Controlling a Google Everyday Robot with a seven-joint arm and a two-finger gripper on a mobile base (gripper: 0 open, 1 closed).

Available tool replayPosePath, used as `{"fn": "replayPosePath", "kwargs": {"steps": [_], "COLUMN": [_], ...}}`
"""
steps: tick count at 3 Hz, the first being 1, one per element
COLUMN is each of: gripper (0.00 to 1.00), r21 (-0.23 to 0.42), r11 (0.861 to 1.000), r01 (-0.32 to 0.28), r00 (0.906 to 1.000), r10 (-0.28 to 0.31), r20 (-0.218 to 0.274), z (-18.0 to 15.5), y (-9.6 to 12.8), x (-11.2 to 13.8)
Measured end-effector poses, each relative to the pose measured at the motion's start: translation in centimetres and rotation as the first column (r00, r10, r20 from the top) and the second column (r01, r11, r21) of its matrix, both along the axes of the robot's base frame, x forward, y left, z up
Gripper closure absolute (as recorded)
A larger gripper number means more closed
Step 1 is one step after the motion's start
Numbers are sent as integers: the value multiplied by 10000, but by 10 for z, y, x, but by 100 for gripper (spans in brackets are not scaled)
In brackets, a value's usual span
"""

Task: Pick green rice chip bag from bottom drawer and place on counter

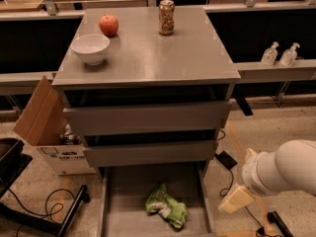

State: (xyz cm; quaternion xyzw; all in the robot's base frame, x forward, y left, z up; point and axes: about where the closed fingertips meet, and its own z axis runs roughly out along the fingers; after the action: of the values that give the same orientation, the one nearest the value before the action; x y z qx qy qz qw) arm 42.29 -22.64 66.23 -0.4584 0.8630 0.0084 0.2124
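Pincer (237, 199) low right, just outside bottom drawer (112, 201); wide open. Surface (163, 58) tops cabinet. Drawer open; green bag (165, 209) inside, approx middle, apart from pincer. Bowl (91, 47), apple (109, 24), can (166, 17) on surface.

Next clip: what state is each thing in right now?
bottom drawer, pulled open.
green rice chip bag, crumpled, lying in the bottom drawer.
can, upright on the counter.
bowl, upright.
cardboard box, flap open.
gripper, low, right of the drawer, apart from the bag.
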Motion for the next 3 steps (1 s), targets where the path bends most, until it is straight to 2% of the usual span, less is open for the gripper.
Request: {"fn": "replayPosePath", "kwargs": {"steps": [1, 2, 3], "gripper": [0, 0, 0], "r21": [0, 108, 500], "r11": [10000, 9998, 9982], "r01": [0, -138, -327], "r00": [10000, 9998, 9992], "r10": [0, 139, 338], "r20": [0, -111, -206], "z": [0, -37, -114], "y": [0, 10, 25], "x": [0, 18, 39]}}
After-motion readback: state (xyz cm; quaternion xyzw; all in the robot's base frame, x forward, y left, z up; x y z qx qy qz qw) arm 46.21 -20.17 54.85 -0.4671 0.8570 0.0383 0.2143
